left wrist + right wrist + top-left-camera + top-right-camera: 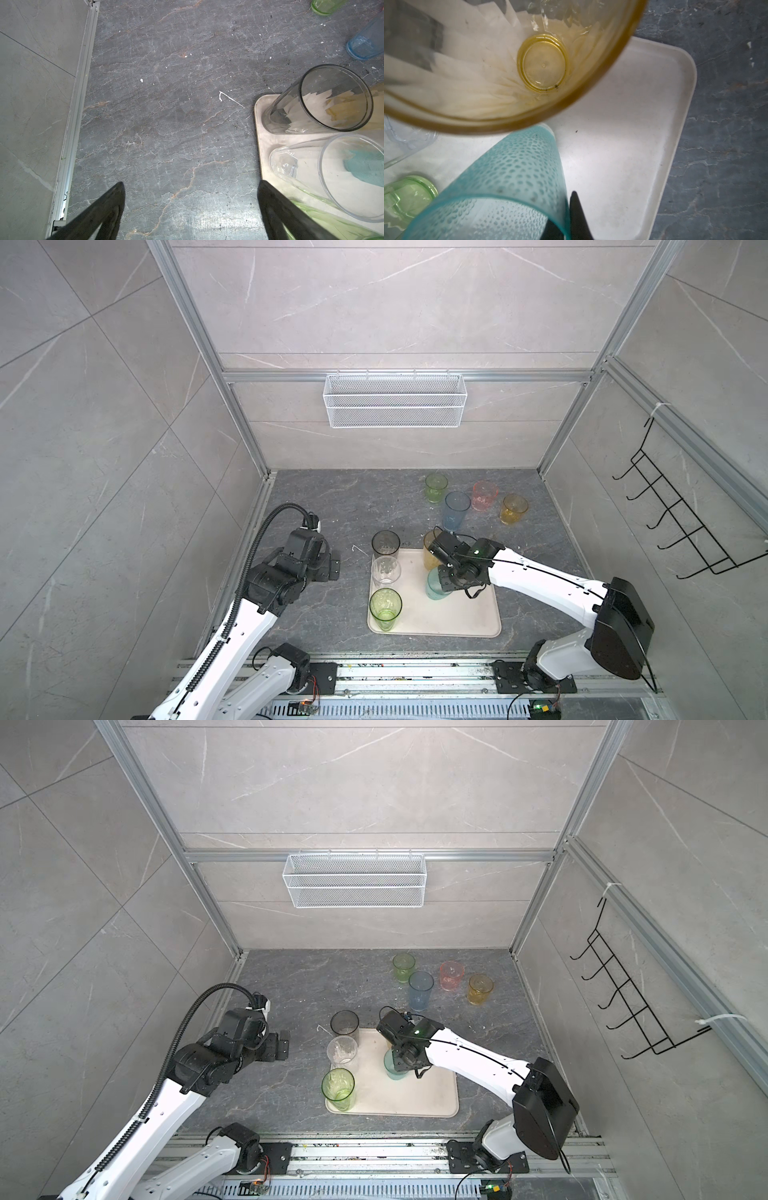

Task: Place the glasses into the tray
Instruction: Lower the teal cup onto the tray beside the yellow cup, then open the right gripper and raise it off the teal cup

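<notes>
Both top views: four glasses (386,570) stand on the tray (465,614); the blue glass (456,510) and three others wait on the desk (332,497). Left wrist: left end effector (191,187) wide, empty, beside the tray. Right wrist: right end effector (566,220) pinches the teal glass (517,166) rim over the tray; fifth placement judged in hand.

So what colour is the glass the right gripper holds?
It is the teal glass, dimpled; clearest in the right wrist view.

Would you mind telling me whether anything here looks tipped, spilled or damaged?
Nothing looks tipped or spilled. The only oddity is on the dark tabletop: scattered white flecks and a hooked white scratch, just off the tray corner where the grey glass stands.
</notes>
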Tool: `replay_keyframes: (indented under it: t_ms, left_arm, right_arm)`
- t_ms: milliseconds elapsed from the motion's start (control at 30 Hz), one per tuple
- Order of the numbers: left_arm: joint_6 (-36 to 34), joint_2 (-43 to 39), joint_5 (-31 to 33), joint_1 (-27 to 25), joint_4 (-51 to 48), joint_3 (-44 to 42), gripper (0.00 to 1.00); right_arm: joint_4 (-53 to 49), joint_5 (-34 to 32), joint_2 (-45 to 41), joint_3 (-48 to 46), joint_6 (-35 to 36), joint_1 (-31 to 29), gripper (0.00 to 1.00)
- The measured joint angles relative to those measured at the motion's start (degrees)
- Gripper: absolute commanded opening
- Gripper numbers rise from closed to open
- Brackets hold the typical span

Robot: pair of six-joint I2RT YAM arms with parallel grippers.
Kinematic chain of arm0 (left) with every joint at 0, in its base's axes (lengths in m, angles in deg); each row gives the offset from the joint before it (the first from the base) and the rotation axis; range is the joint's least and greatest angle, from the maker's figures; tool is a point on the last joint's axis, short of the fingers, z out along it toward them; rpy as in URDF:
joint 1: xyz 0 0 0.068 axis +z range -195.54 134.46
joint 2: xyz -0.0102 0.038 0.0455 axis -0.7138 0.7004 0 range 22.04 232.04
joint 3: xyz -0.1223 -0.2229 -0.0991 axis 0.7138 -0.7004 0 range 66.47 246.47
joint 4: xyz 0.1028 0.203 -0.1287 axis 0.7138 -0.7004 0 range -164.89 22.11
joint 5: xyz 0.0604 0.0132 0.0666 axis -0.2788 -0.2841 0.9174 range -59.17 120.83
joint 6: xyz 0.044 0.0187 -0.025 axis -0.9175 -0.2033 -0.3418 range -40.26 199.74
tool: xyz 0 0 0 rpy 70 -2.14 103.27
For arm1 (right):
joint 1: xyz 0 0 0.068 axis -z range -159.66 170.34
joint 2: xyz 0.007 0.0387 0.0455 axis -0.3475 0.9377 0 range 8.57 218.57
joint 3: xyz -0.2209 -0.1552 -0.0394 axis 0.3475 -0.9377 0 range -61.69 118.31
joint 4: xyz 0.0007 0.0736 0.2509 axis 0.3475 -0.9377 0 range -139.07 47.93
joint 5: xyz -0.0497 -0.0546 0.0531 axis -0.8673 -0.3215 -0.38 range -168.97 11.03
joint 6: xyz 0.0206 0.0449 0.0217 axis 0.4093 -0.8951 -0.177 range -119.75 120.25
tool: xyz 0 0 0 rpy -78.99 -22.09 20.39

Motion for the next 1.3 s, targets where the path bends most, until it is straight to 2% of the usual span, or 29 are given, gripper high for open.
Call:
replay_keyframes:
  t_ms: [633,867,1067,1300]
  left_arm:
    - [0.2,-0.4,0.0,0.4,0.1,0.0,1.0]
    - [0.4,-0.4,-0.1,0.6,0.1,0.0,1.0]
    - [0.5,-0.4,-0.1,0.9,0.2,0.0,1.0]
    - [0.5,-1.8,-0.4,1.0,0.8,0.0,0.99]
  right_arm:
    - [-1.5,-0.3,0.2,2.4,-1.0,-0.3,0.28]
    - [-4.4,-1.9,-3.2,5.6,-0.8,-0.4,0.36]
    - [-6.6,-5.8,-6.3,10.6,0.9,-0.5,0.45]
    - [-7.0,-13.9,-6.8,16.8,5.0,-0.4,0.57]
